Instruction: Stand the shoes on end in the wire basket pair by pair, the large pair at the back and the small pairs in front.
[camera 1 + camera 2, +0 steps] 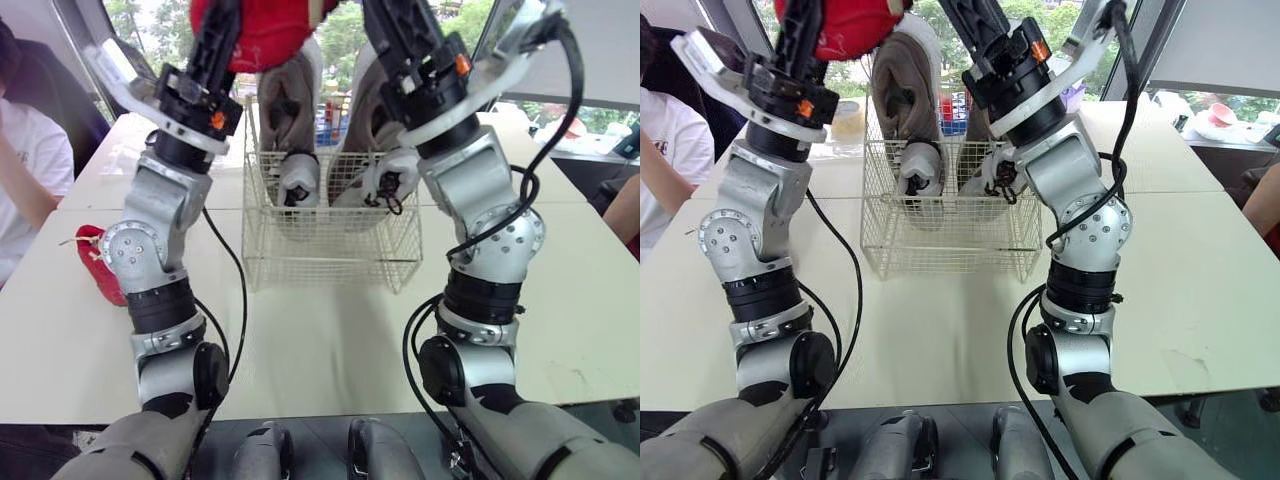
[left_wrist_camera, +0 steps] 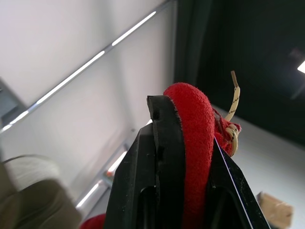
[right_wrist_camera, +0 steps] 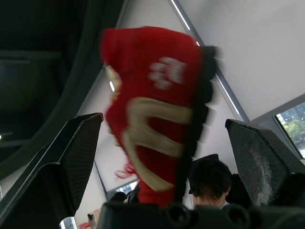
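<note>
A red shoe (image 1: 262, 28) hangs high over the back edge of the wire basket (image 1: 330, 255), clamped by its side between the left gripper's (image 2: 188, 125) fingers. The right gripper (image 3: 164, 121) sits beside it, fingers wide apart with the shoe seen between them. Two large grey shoes (image 1: 288, 115) stand on end along the basket's back wall, leaving its front part open. A second red shoe (image 1: 100, 262) lies on the surface (image 1: 330, 345) near the left edge, beside a seated person (image 1: 25, 170).

Office-like room, white tables (image 1: 330, 350), large windows (image 1: 478, 22), seated person (image 1: 22, 170)
</note>
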